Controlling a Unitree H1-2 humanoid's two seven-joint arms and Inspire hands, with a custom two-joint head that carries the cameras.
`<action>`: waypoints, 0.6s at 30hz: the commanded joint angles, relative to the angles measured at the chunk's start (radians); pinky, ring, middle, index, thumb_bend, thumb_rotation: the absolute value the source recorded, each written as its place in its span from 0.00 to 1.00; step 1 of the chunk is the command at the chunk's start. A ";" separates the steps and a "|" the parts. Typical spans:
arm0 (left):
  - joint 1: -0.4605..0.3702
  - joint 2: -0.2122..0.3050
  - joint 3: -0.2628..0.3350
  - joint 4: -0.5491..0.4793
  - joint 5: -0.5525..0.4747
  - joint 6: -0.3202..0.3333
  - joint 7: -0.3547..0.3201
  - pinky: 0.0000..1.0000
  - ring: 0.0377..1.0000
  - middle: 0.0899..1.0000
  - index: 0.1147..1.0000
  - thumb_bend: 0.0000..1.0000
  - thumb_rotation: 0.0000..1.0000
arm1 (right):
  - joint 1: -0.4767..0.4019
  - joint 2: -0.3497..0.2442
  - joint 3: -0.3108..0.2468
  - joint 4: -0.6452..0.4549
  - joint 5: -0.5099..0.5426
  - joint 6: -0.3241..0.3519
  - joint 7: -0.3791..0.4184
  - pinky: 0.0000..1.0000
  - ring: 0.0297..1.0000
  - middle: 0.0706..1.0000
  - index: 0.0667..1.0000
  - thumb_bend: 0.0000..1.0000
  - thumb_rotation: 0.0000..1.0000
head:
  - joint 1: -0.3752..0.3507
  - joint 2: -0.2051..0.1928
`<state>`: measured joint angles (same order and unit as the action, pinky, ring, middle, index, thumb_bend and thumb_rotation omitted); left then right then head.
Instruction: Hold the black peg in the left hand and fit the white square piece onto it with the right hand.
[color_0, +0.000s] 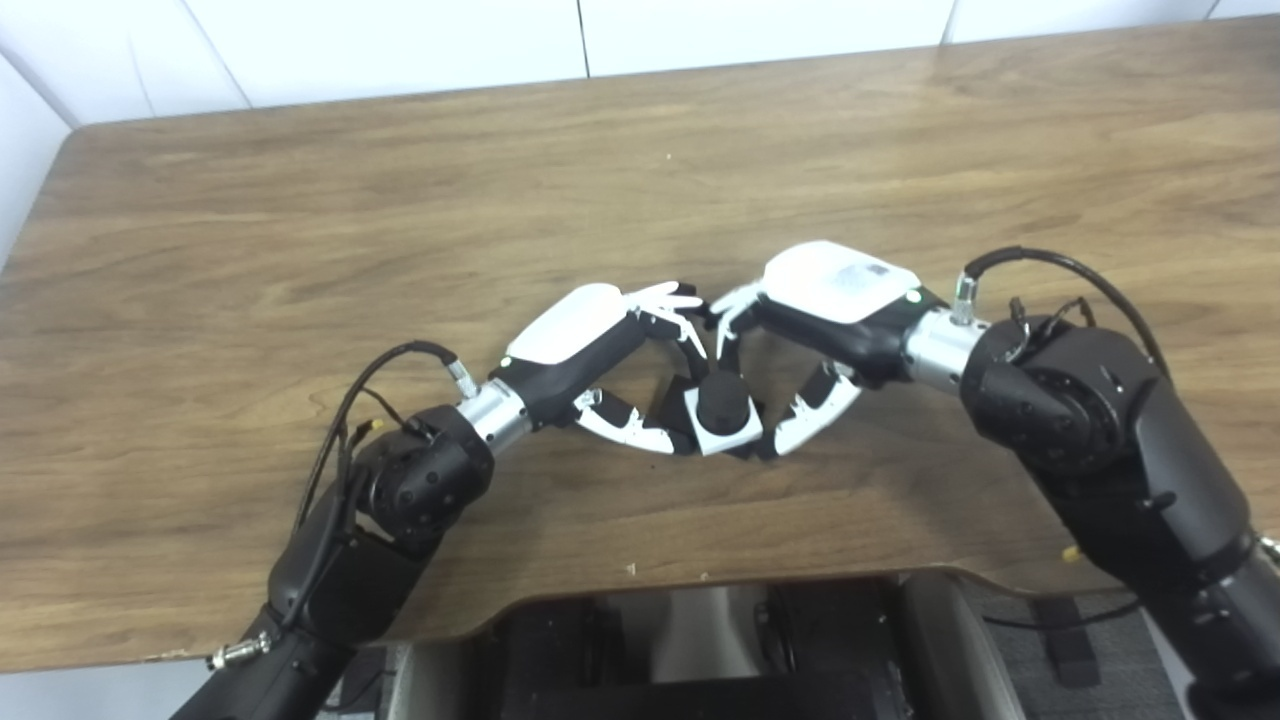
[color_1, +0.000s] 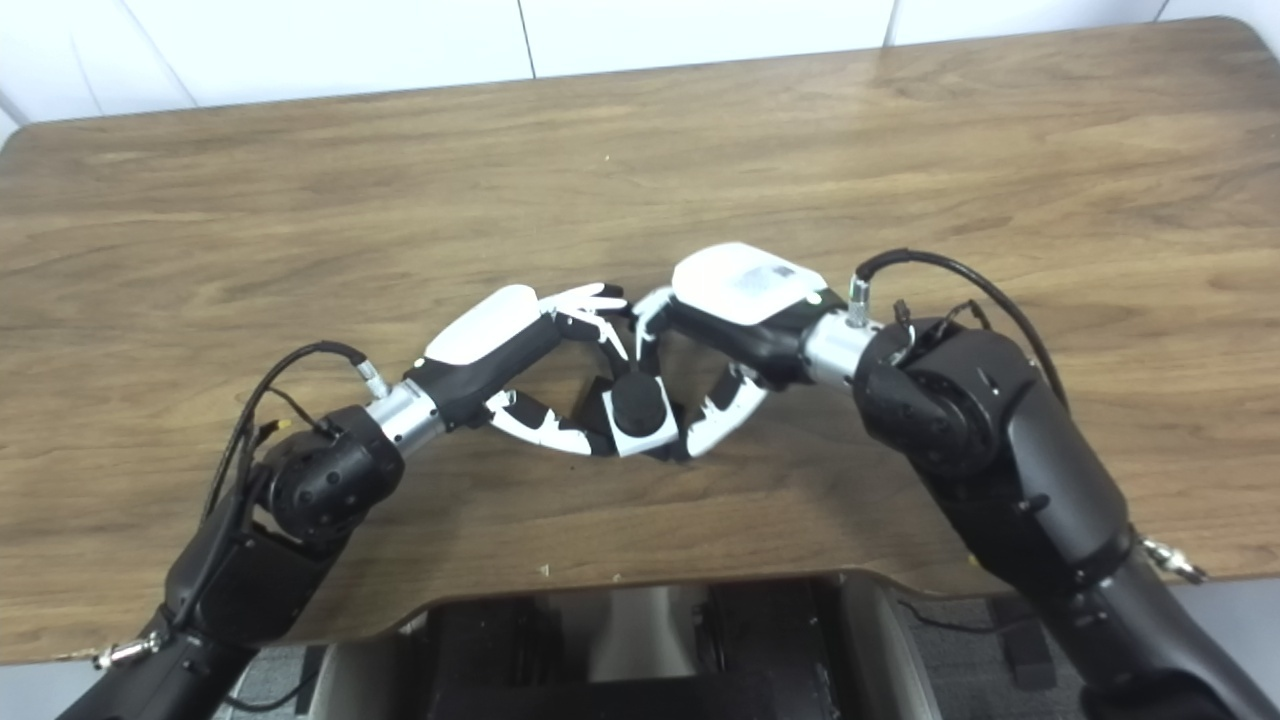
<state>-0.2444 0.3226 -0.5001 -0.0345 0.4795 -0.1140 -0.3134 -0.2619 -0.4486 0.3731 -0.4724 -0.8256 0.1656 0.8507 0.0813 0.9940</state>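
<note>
I have both hands meeting over the near middle of the desk (color_0: 300, 200), a little way in from its front edge. The left hand (color_0: 600, 345) and the right hand (color_0: 820, 300) face each other with fingertips almost touching at the top. Between them sits the white square piece (color_0: 722, 432), already around the black peg (color_0: 722, 400), whose round top stands up through it. My left hand's fingers (color_0: 625, 425) curl in against the piece from the left, and my right hand's fingers (color_0: 815, 415) close on it from the right; both look clamped on the joined pair, though I cannot tell exactly which hand touches which part. The pair is near the desk surface; I cannot tell whether it rests on it.

There is wide bare wood behind and to both sides, out to the far edge by the white wall (color_0: 400, 40). I count one peg, one square piece, two hands.
</note>
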 joint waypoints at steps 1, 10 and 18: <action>0.050 0.037 -0.041 0.062 0.067 0.083 -0.085 0.88 0.95 0.86 0.43 0.52 0.08 | -0.034 -0.006 -0.013 -0.003 -0.015 0.008 -0.004 0.75 0.89 0.97 0.97 0.98 0.37 | 0.000 0.000; 0.050 0.033 -0.043 0.068 0.063 0.075 -0.081 0.89 0.95 0.86 0.43 0.52 0.08 | -0.042 -0.016 -0.018 -0.011 -0.019 0.008 0.015 0.77 0.89 0.96 0.95 0.98 0.37 | 0.003 -0.001; 0.052 0.036 -0.043 0.073 0.064 0.066 -0.076 0.89 0.95 0.86 0.43 0.52 0.08 | -0.085 -0.036 -0.057 -0.021 -0.013 0.020 0.029 0.74 0.88 0.92 0.89 0.86 0.24 | -0.001 -0.004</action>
<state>-0.2450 0.3227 -0.5007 -0.0342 0.4795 -0.1125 -0.3133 -0.2910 -0.4737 0.3445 -0.4728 -0.8358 0.1782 0.8877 0.0798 0.9894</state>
